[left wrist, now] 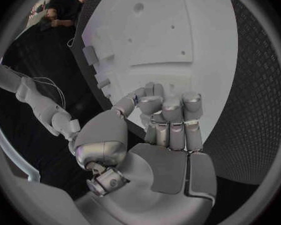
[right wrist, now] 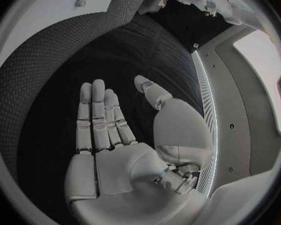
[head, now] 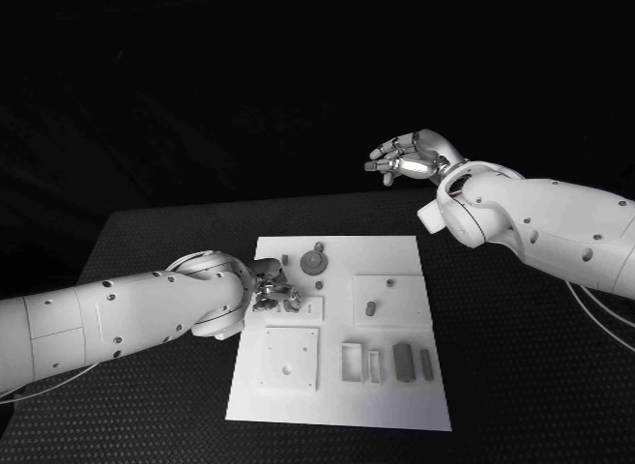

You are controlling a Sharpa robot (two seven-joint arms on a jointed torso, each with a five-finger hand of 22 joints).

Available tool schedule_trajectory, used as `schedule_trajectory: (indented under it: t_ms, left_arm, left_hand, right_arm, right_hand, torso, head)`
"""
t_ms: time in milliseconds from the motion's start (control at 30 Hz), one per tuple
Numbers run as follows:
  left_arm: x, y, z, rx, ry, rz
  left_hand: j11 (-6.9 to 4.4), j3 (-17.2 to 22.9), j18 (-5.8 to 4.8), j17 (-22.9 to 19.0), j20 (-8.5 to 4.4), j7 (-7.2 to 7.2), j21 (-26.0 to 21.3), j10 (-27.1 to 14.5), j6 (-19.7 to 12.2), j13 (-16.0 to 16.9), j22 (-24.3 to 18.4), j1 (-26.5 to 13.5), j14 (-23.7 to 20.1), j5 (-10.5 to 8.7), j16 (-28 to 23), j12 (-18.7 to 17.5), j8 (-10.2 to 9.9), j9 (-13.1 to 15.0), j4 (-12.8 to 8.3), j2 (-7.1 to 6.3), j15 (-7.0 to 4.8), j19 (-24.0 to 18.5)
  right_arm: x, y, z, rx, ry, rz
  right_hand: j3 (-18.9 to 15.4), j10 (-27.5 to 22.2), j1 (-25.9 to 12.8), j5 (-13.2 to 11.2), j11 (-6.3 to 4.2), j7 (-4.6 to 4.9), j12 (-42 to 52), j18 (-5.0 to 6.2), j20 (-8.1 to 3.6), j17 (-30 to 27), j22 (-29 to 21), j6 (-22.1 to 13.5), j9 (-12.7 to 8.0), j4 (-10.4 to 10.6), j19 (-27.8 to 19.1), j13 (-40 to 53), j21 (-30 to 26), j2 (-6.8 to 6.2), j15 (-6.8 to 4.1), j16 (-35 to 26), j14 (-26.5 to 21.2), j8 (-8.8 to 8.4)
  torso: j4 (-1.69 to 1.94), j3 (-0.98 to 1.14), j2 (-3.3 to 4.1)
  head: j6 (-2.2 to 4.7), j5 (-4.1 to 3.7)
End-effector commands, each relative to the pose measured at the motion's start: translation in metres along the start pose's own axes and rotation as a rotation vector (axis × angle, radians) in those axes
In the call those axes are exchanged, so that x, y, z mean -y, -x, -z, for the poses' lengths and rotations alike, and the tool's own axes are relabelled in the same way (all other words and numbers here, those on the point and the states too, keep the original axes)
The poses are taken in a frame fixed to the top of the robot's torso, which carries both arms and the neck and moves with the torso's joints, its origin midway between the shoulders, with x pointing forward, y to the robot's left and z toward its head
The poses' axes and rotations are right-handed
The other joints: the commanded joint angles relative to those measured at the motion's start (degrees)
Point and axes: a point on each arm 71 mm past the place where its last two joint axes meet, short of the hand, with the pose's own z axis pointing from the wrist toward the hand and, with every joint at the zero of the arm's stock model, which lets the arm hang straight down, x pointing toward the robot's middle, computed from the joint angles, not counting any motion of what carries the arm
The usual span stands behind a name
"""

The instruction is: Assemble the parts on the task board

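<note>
The white task board (head: 401,253) lies in the middle of the black table. On it are grey parts: a round disc (head: 313,261), a short peg (head: 370,309) on a raised square, and upright bars (head: 402,362) near the front. My left hand (head: 273,293) hovers over the board's left middle with its fingers curled in. In the left wrist view, the thumb and fingertips (left wrist: 154,96) meet on what looks like a small part (left wrist: 136,97) above the board (left wrist: 159,30). My right hand (head: 412,158) is raised beyond the table's far edge, with loosely bent fingers (right wrist: 98,117) holding nothing.
A flat square plate (head: 291,358) and a small frame (head: 354,362) sit on the board's front half. Another peg (head: 285,260) stands near the disc. The black table (head: 526,387) extends around the board on all sides.
</note>
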Motion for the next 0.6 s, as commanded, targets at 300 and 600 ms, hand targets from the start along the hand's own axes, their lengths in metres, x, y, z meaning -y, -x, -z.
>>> schedule_trajectory:
  t_ms: [300,600]
  left_arm:
    - [0.0066,-0.0072,-0.0009,-0.042,-0.017,-0.052]
    - [0.0067,-0.0073,-0.0006,-0.041,-0.017,-0.058]
  left_hand:
    - [-2.0,3.06,0.74,-0.51,-5.84,-6.46,0.67,-1.5,12.06,-0.47,0.88,0.45,2.35,1.02,1.07,1.33,1.54,-0.43,0.16,0.06,-1.69,-0.36]
    - [-2.17,4.11,0.81,-0.75,-5.85,-6.63,1.1,-1.55,12.14,-0.7,0.91,0.1,2.52,2.57,1.67,2.17,2.41,-0.66,0.04,-0.02,-1.62,-0.19]
  right_arm:
    - [-0.0005,-0.0011,-0.0002,-0.016,0.004,0.002]
    - [0.0002,-0.0005,-0.0001,-0.017,0.001,0.003]
  right_hand:
    - [-0.07,-0.41,0.18,0.48,0.1,0.53,0.44,0.01,0.18,0.29,0.14,-0.12,-0.14,-0.23,-0.52,-0.26,-0.43,0.54,0.42,-0.59,-0.03,0.4]
    - [-0.08,-0.5,0.2,0.54,0.12,0.52,0.53,0.01,0.21,0.44,0.19,-0.11,-0.19,-0.27,-0.57,-0.4,-0.49,0.53,0.44,-0.75,-0.05,0.43]
  torso:
    - [0.02,-0.02,0.0]
    - [0.02,-0.05,0.0]
  head:
    - [0.01,0.09]
    - [0.03,0.13]
